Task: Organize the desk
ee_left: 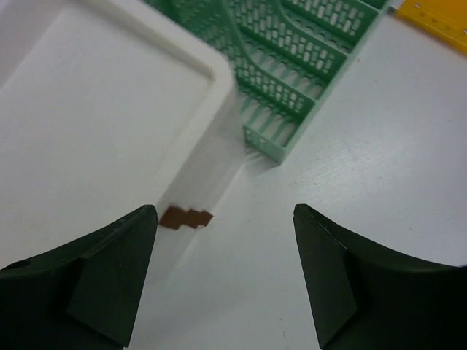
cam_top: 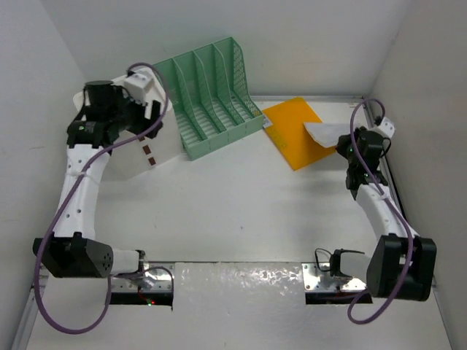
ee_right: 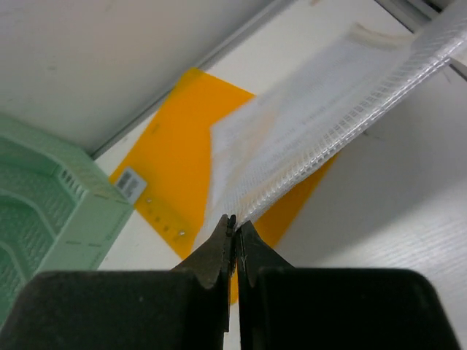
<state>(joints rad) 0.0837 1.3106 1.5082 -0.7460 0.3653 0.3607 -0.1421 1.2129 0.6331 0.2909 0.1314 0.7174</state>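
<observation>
**One high view, two close ones**

The top external camera looks down from above and behind the arm bases over the whole desk [cam_top: 241, 211]. The left wrist camera looks closely past the left gripper [ee_left: 224, 215] at a white drawer box [ee_left: 95, 124]. The right wrist camera looks past the right gripper [ee_right: 235, 227] along a mesh pouch [ee_right: 314, 138]. All three share the green file sorter [cam_top: 211, 95] and yellow folder [cam_top: 292, 124].

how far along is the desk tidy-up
Nothing looks filed yet: the green file rack looks empty. In hand: the right tool is shut on a corner of the clear mesh pouch, over the orange folder on the desk. The left tool hangs open over the white box. Left: pouch and folder need a place.
</observation>
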